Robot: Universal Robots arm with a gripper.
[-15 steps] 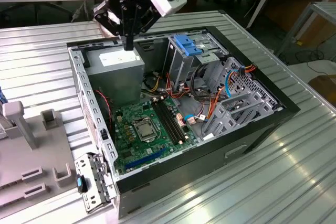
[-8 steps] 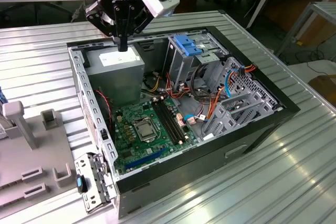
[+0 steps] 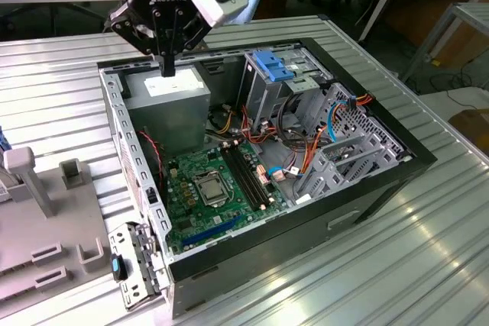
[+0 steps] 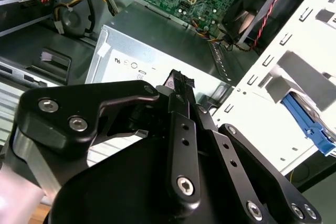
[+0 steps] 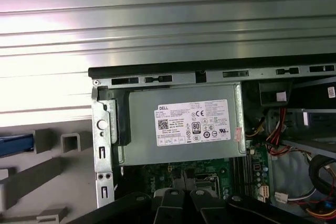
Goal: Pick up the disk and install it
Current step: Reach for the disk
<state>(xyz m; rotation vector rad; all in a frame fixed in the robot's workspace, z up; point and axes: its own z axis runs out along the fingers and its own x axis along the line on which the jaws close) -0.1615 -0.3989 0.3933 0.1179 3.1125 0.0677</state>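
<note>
The disk shows as a bright blue carrier edge (image 5: 14, 144) lying on the grey fixture beside the open computer case, also seen as a blue rail (image 4: 311, 125) past the case's white perforated wall. At the exterior view's left edge the disk is a thin blue sliver (image 3: 1, 141). My gripper (image 3: 168, 65) hangs over the grey power supply (image 3: 166, 95) at the back of the case, well apart from the disk. Its black fingers (image 4: 181, 85) are pressed together, shut on nothing. The finger bases (image 5: 184, 199) sit above the power supply.
The open case (image 3: 263, 211) lies on a ribbed metal table (image 3: 397, 265). Inside are the motherboard (image 3: 206, 188), a metal drive cage topped by a light-blue latch (image 3: 273, 65), and orange and blue cables (image 3: 321, 131). The grey fixture (image 3: 46, 219) with upright posts stands at the exterior view's left.
</note>
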